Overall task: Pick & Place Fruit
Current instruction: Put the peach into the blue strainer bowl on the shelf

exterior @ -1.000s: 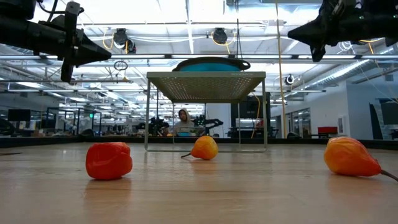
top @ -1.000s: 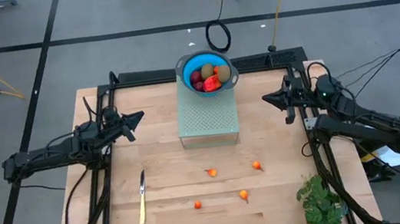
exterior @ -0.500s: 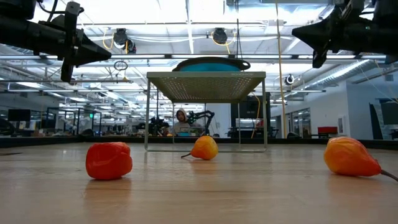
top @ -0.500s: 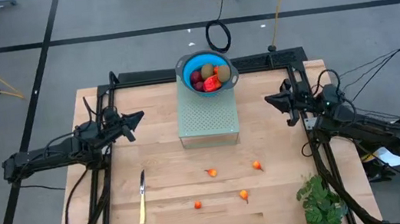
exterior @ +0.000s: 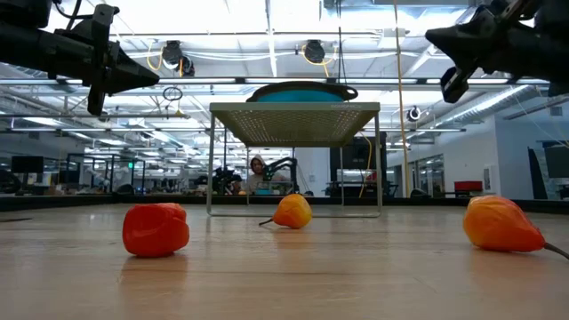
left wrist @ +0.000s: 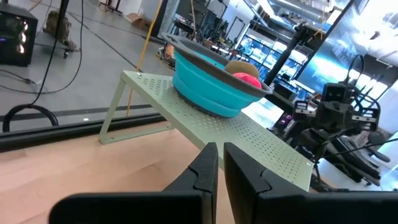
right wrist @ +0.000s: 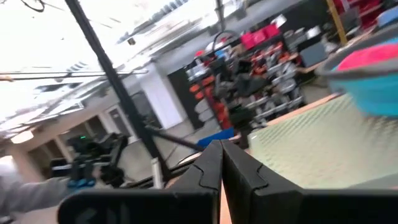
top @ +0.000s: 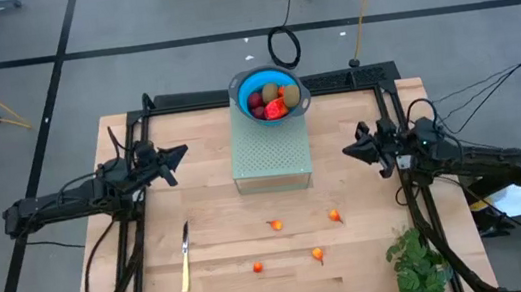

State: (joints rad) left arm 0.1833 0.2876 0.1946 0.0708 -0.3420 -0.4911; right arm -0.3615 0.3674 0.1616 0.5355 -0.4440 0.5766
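Note:
A blue bowl [top: 269, 92] stands on a pale green perforated stand [top: 270, 155] at the table's far middle. It holds dark red, brownish-olive and red fruit [top: 270, 101]. Several tiny orange fruit lie on the wood nearer the front: [top: 275, 226], [top: 334, 216], [top: 257, 266], [top: 317, 254]. My left gripper [top: 183, 150] hovers shut, left of the stand, pointing at it. My right gripper [top: 347, 150] hovers shut, right of the stand, pointing toward it. Neither holds anything.
A slim yellow-handled knife [top: 185, 257] lies on the table's near left. A leafy green plant [top: 417, 262] stands at the near right corner. Black frame rails [top: 333, 80] run along the table's far edge and sides. In the low view, people and desks show in the room behind.
My right gripper has moved toward the table's near edge and a little down, rolling about its own axis, and stays shut. My left arm has kept still. The fruit has not moved.

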